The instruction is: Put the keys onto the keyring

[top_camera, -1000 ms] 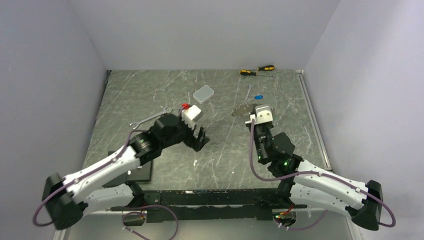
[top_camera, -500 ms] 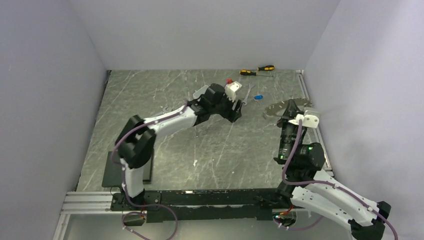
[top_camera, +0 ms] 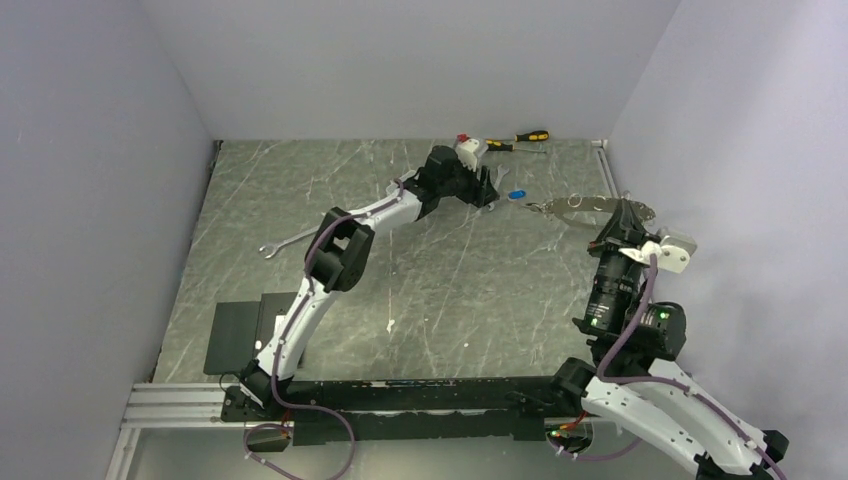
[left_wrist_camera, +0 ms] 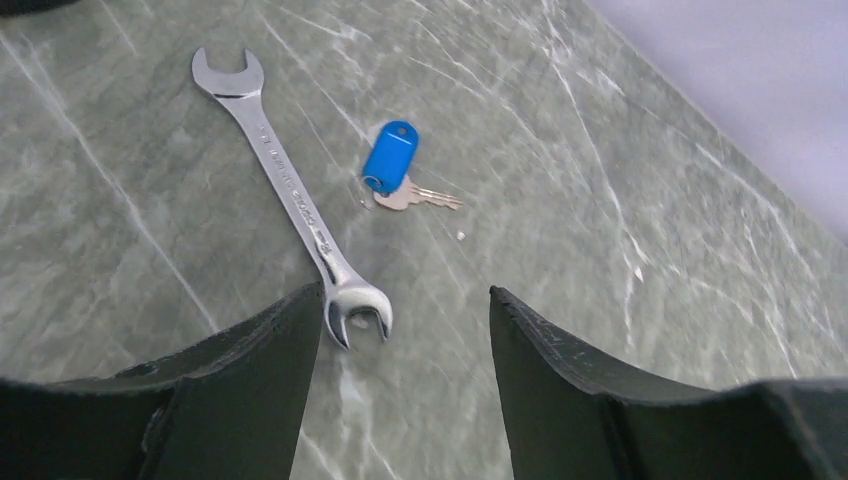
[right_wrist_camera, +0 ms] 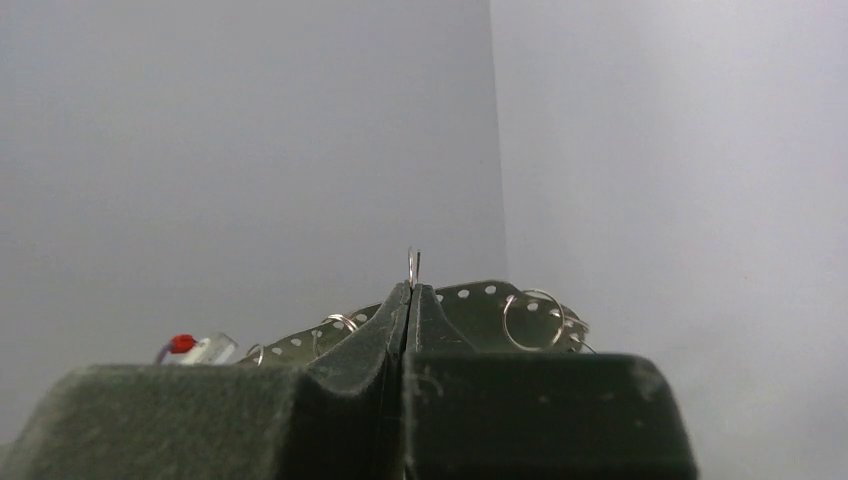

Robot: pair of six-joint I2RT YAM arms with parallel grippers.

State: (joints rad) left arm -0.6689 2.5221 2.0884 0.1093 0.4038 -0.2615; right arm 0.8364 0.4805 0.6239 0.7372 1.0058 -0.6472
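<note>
Reaching far, L hand (left_wrist_camera: 405, 300), jaws apart, has swung near blue key (left_wrist_camera: 390, 158); R hand (right_wrist_camera: 408, 290) clamped on keyring (right_wrist_camera: 470, 300): pickup next.

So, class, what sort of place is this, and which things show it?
Probably a robot test bench: a left arm and a right arm mounted at the near edge of a marbled table, plain walls boxing it in, and a wrench, screwdrivers and a blue key laid out for practice.

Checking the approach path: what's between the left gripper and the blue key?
In the left wrist view, only bare table between the left gripper and the blue key; a silver wrench lies just beside that line.
</note>
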